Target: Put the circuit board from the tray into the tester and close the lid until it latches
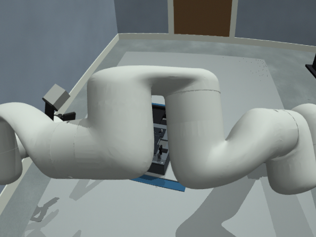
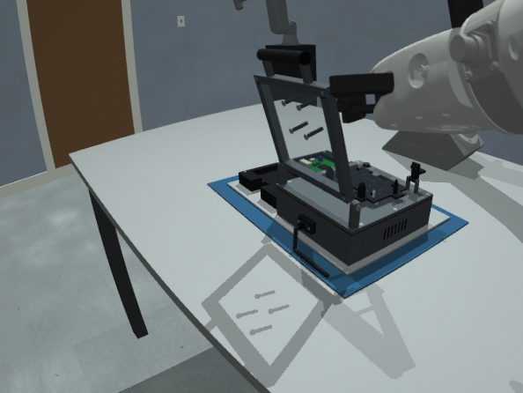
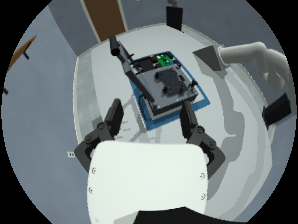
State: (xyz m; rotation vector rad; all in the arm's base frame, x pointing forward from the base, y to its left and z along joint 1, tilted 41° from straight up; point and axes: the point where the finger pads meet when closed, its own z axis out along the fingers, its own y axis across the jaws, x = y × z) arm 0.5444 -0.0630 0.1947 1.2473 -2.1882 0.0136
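The black tester [image 2: 352, 229] [image 3: 167, 85] [image 1: 159, 159] stands on a blue mat [image 2: 396, 260] [image 1: 165, 183]. Its clear lid [image 2: 299, 123] [image 3: 131, 70] is raised steeply, with the black handle [image 2: 283, 55] at the top. The pin plate [image 2: 374, 178] is bare, and the latch hook [image 2: 416, 172] stands at its right edge. The green circuit board [image 2: 323, 164] [image 3: 162, 61] lies in the black tray [image 2: 257, 178] behind the tester. My gripper [image 3: 151, 106] [image 2: 341, 100] is open and empty, high above the tester and tray. In the top view the arm hides most of this.
The arm's base [image 2: 423, 147] [image 3: 210, 55] stands on the table behind the tester. A grey camera box on a black stand [image 1: 57, 98] stands at the table's left edge. Other black stands [image 3: 174, 15] [image 3: 277, 107] are at the table's far edge and its right side.
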